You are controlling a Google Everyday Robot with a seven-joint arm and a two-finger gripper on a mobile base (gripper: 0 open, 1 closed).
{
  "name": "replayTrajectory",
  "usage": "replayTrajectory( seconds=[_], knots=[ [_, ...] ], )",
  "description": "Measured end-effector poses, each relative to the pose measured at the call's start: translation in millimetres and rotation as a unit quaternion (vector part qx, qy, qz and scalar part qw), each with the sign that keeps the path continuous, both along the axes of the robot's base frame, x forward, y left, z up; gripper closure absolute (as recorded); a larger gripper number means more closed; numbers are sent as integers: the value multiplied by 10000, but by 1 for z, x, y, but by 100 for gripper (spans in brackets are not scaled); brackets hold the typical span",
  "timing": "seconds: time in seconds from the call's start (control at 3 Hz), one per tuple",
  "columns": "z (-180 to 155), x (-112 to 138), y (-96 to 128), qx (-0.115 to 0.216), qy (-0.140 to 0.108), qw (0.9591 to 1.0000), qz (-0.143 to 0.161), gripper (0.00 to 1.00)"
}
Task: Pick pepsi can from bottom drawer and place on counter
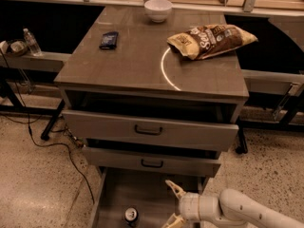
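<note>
The pepsi can [131, 216] stands upright in the bottom drawer [113, 198], which is pulled out at the frame's lower edge; I see its silver top. My gripper [171, 204] is open above the drawer floor, just right of the can and apart from it. One cream finger [174, 189] points up and left, the other shows at the frame's bottom edge. The white arm [237, 210] comes in from the lower right. The counter [137, 61] with its white arc mark lies above the three drawers.
On the counter are a white bowl [158, 9], a dark flat packet [109, 39] and a brown chip bag [212, 40]. The two handled drawers [148, 129] stand partly open above the gripper. A water bottle [31, 42] sits on a shelf at left. Cables run across the floor at left.
</note>
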State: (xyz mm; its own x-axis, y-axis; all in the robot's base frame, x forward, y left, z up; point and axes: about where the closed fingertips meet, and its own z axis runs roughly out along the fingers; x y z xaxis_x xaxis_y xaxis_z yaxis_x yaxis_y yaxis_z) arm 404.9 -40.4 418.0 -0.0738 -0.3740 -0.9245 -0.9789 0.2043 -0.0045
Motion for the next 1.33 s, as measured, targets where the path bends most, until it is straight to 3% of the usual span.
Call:
replayTrajectory(
  seconds=[0.33,0.67,1.0,1.33],
  knots=[
    [-47,3,-1,232,-245,9993,-139,0],
    [-50,4,0,209,-262,9993,-162,0],
    [-91,25,12,-113,-471,9976,-504,0],
    [-138,53,7,-520,-617,9917,-1000,0]
  ],
)
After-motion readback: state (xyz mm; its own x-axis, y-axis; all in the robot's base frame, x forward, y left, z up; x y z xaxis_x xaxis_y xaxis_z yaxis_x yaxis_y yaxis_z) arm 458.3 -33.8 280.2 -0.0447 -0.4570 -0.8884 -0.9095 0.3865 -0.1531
